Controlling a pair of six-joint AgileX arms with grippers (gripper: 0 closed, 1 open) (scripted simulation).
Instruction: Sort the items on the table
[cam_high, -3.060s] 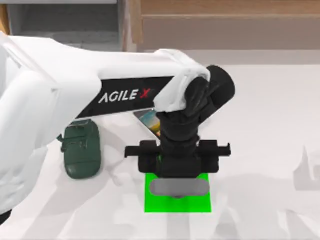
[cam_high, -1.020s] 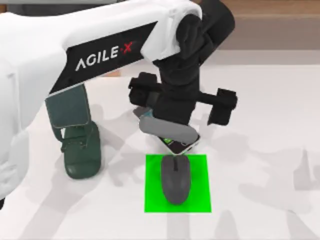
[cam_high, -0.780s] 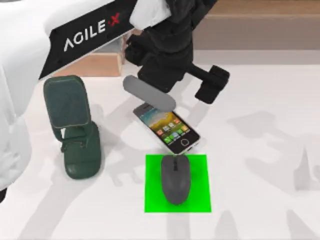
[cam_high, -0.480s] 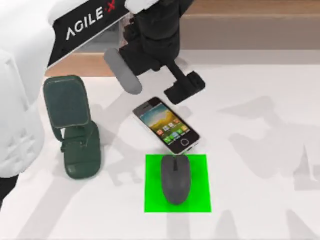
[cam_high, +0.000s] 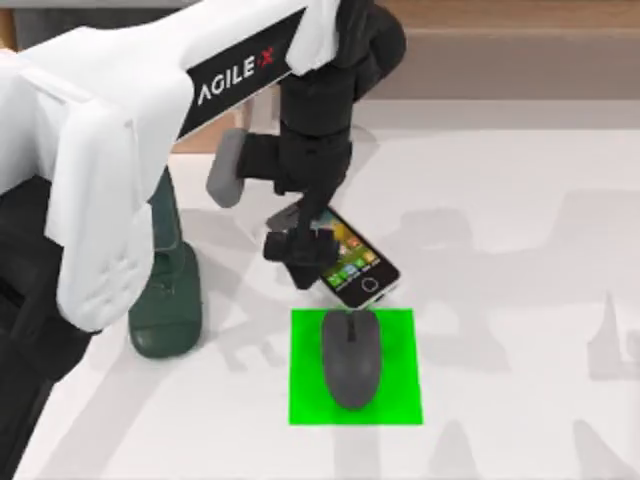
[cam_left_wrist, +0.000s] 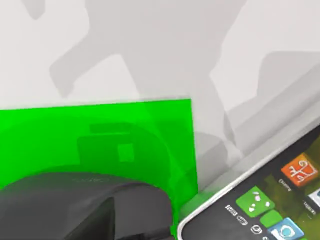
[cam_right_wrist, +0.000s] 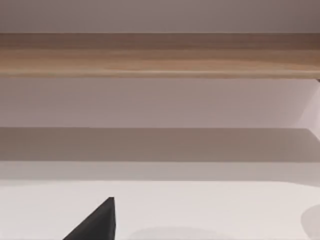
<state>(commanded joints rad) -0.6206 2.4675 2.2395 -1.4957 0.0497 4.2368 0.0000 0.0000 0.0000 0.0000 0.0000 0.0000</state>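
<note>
The dark grey mouse (cam_high: 351, 358) lies on the bright green square (cam_high: 305, 400) near the table's front; it also fills a corner of the left wrist view (cam_left_wrist: 75, 205). Just behind it, touching the square's far edge, the smartphone (cam_high: 352, 268) lies flat and diagonal with its icon screen up (cam_left_wrist: 265, 205). My left gripper (cam_high: 303, 215) hangs open over the phone's far left end, pointing down, with nothing held. A dark tip of my right gripper (cam_right_wrist: 100, 222) shows in the right wrist view, over the white table (cam_high: 520, 250).
The dark green phone stand (cam_high: 165, 305) stands at the left, partly hidden under my left arm. Wooden and grey shelf units (cam_high: 500, 45) run along the back edge. The table's right half is bare.
My left gripper left the mouse on the green square, rose and swung back to the left. It has now turned and come forward over the phone's far end. Mouse and phone have stayed put.
</note>
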